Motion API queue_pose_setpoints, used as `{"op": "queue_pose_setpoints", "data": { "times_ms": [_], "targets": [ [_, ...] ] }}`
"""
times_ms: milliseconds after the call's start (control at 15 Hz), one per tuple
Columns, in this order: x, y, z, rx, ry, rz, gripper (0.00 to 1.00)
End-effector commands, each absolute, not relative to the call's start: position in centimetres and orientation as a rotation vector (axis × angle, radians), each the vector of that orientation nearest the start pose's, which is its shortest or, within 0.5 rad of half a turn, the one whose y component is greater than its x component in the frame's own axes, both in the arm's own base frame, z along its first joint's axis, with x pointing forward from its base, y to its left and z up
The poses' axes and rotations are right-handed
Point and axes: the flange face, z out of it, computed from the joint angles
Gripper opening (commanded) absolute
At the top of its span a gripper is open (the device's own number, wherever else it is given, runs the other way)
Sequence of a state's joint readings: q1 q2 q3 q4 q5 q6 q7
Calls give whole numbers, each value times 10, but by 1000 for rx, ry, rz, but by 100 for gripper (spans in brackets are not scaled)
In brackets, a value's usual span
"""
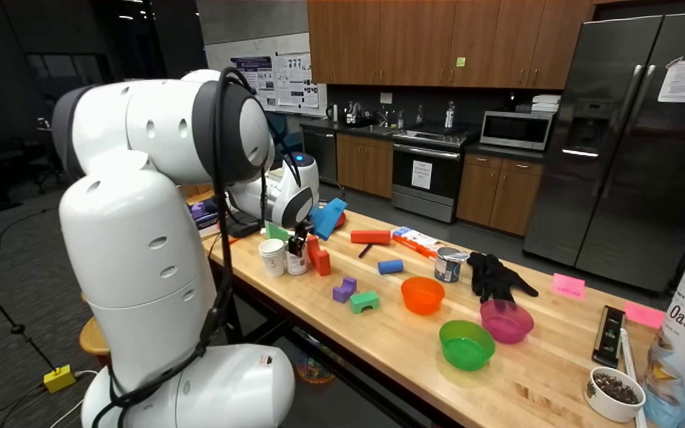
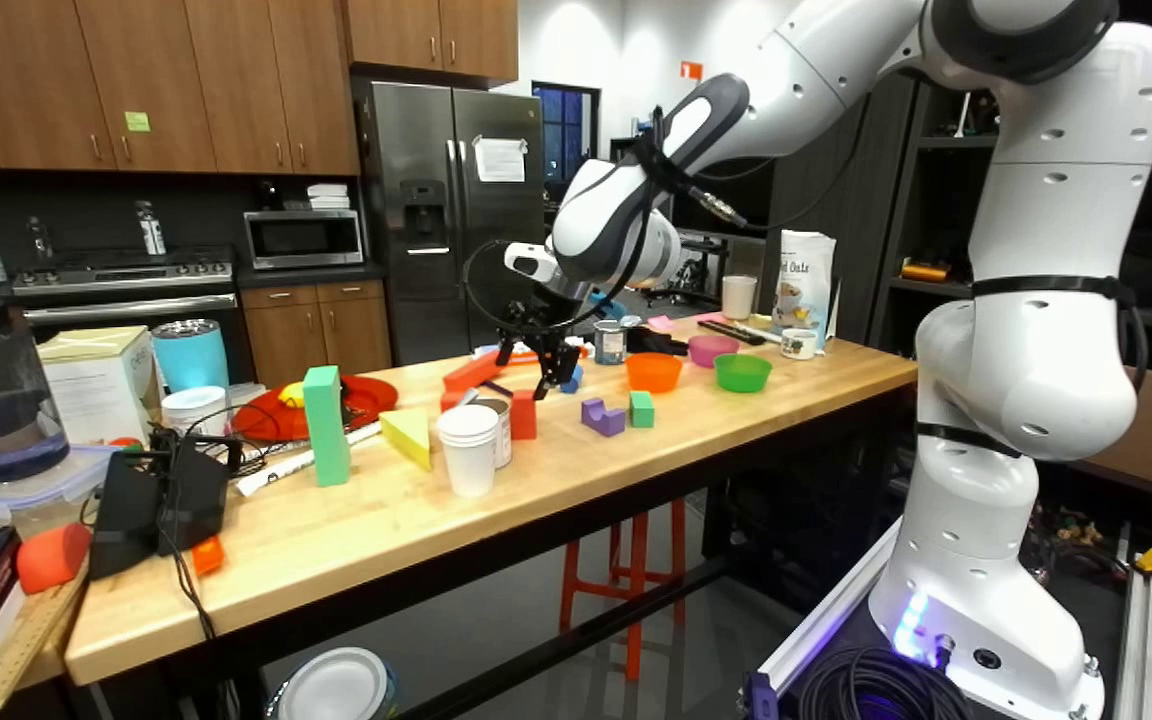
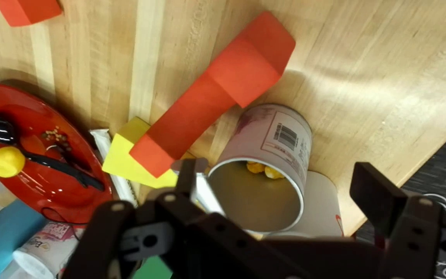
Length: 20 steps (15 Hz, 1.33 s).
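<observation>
Wrist view and both exterior views are partly filled by a wooden table [image 2: 376, 530], over which a white robot arm [image 2: 811, 75] is stretched. Toward the long edge opposite the robot, a glossy red plate [image 3: 62, 190] is set. Above the strip along the robot's own long edge, the gripper [image 3: 277, 180] is poised, its fingers [image 3: 378, 193] parted wide and nothing gripped between them. Below it, a red notched block [image 3: 215, 95] is laid a little inward from that edge. A stack of white paper cups [image 1: 273, 258], marked with a 3, is stood nearer the edge. Between block and cups, an open-topped can [image 3: 269, 143] with a barcoded label is stood upright; in the wrist view, its mouth is framed by the fingers. On the plate's side, a yellow wedge [image 3: 120, 161] is partly hidden by the block. Inside the can, small orange-yellow pieces [image 3: 272, 172] are seen.
</observation>
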<state>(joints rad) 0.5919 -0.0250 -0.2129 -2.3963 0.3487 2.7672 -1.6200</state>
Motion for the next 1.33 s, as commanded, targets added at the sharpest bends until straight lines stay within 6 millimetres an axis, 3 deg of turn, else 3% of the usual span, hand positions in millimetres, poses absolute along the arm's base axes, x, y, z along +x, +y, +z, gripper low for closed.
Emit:
{"op": "queue_pose_setpoints", "data": {
  "times_ms": [0, 733, 1267],
  "targets": [
    [507, 180, 357, 1877, 2357, 629, 100],
    [537, 174, 327, 1897, 2469, 583, 100],
    [554, 165, 314, 2149, 2386, 687, 100]
  ]
}}
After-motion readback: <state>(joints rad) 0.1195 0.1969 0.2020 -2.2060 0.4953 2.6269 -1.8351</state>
